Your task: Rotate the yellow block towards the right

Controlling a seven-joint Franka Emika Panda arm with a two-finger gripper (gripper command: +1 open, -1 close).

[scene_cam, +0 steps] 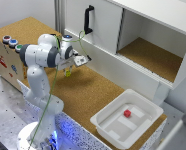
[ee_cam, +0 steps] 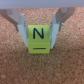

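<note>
The yellow block (ee_cam: 40,37) is a small bright yellow cube with a black "N" and a dash on its face. In the wrist view it sits between my two fingers (ee_cam: 22,32), which press close against both its sides. In the exterior view the block (scene_cam: 68,73) shows as a tiny yellow spot under my gripper (scene_cam: 68,71), right at the cork tabletop (scene_cam: 93,92), towards the exterior view's left. My gripper (ee_cam: 41,44) points straight down and is shut on the block. I cannot tell whether the block rests on the cork or hangs just above it.
A white tub (scene_cam: 143,125) holding a small red block (scene_cam: 127,113) stands at the exterior view's right front. A white cabinet with an open cork-floored compartment (scene_cam: 150,55) and a black handle (scene_cam: 88,19) runs along the back. A box with coloured buttons (scene_cam: 10,42) stands at the left.
</note>
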